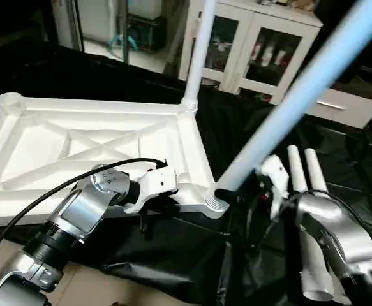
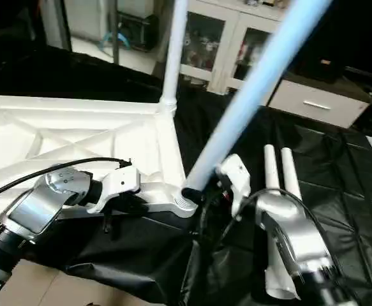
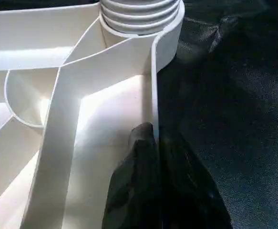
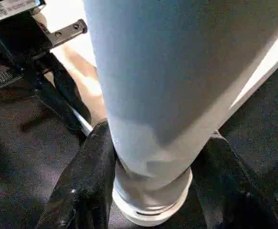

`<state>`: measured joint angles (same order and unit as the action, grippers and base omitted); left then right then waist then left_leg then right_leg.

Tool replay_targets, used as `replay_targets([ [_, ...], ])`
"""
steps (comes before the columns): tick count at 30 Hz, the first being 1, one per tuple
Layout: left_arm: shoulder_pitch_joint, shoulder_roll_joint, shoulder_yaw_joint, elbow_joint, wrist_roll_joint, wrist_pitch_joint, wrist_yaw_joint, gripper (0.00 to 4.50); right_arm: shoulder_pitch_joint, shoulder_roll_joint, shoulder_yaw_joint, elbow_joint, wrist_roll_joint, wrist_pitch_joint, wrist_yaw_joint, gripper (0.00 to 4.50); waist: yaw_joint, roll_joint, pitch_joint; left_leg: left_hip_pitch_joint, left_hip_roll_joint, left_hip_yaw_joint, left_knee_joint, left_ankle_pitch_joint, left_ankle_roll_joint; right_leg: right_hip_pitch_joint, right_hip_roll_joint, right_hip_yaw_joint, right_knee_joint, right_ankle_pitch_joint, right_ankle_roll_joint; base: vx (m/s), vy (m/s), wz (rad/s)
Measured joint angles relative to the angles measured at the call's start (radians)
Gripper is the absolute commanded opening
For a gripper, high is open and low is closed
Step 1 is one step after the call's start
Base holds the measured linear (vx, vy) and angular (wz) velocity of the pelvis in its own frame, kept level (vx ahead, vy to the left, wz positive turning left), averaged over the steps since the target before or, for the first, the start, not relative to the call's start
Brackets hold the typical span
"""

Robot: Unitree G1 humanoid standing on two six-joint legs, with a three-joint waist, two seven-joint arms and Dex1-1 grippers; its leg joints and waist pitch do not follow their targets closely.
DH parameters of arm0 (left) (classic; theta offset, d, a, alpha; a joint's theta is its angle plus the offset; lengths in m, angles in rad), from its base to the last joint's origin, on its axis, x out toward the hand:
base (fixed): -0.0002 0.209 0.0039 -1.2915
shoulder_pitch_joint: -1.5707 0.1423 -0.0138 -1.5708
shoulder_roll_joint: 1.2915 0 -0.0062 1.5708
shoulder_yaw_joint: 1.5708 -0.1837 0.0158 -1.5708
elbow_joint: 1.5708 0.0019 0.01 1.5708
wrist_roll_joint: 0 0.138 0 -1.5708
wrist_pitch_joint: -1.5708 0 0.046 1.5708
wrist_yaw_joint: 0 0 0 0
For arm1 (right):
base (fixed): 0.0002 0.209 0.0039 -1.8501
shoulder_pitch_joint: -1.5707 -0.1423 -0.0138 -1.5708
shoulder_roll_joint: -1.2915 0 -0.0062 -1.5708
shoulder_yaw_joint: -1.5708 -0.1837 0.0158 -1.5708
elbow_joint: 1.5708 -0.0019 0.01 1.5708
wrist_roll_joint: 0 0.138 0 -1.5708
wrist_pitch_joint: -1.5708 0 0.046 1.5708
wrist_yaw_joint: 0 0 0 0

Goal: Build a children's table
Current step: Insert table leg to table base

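Your left gripper (image 1: 148,213) was pinched shut on the near rim of the tabletop (image 1: 39,150) lying underside-up on the worktable (image 1: 339,159). Your right gripper (image 4: 153,186) clasped the tilted leg (image 1: 300,95) at the near corner socket (image 1: 215,203); pushing at that angle could have jammed it or shifted the top.

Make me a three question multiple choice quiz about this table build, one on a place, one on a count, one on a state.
1. Where is the left gripper?
A. On the tabletop's near rim
B. On a loose leg
C. Above the cabinet

2. How many loose legs lie on the black cover?
A. None
B. Two
C. Four

3. The right gripper is
A. Empty
B. Closed around the tilted leg at the near corner socket
C. Holding the upright leg

Answers: A, its fingers pinch the rim wall; B, two lie side by side; C is wrong, B, fingers flank the tilted leg.
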<state>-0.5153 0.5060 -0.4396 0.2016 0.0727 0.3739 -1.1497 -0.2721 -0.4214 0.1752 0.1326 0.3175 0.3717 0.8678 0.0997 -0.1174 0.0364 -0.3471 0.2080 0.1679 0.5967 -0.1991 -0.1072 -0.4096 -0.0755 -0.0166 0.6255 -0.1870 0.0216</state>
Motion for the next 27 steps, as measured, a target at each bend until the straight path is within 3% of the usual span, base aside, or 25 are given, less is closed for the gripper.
replay_targets([
  [3, 0.001, 0.000, 0.000, 0.008, 0.002, 0.002, 0.004, 0.00, -0.026, 0.019, 0.012, 0.033, -0.015, 0.011, -0.006, 1.86, -0.004, -0.006, -0.004, 0.001, 0.000, -0.002, 0.000, 0.000, 0.000, 0.002, 0.000, -0.001, -0.001, -0.001, 0.001, 0.000, 0.000, 0.00],
  [8, 0.002, 0.002, 0.000, 0.013, 0.003, 0.005, 0.008, 0.00, -0.052, 0.039, 0.020, 0.073, -0.021, 0.010, -0.009, 1.86, -0.017, -0.006, -0.004, 0.007, 0.000, -0.009, 0.000, 0.000, 0.000, 0.008, 0.000, -0.004, -0.009, -0.001, 0.001, 0.000, 0.000, 0.00],
  [15, 0.002, 0.007, 0.000, 0.013, 0.004, 0.009, 0.016, 0.00, -0.055, 0.053, 0.020, 0.077, -0.036, 0.010, -0.020, 1.86, -0.017, -0.005, -0.004, 0.011, 0.000, -0.022, 0.000, 0.000, 0.000, 0.011, -0.003, -0.021, -0.016, 0.000, 0.001, 0.000, 0.000, 0.00],
  [27, 0.000, 0.018, -0.013, 0.012, 0.028, -0.013, 0.015, 0.00, -0.045, 0.059, 0.020, 0.076, -0.036, -0.007, -0.030, 1.86, -0.015, -0.002, -0.005, 0.015, 0.000, -0.023, -0.005, 0.000, -0.001, 0.013, -0.003, -0.023, -0.017, 0.000, 0.000, 0.000, 0.000, 0.00],
])
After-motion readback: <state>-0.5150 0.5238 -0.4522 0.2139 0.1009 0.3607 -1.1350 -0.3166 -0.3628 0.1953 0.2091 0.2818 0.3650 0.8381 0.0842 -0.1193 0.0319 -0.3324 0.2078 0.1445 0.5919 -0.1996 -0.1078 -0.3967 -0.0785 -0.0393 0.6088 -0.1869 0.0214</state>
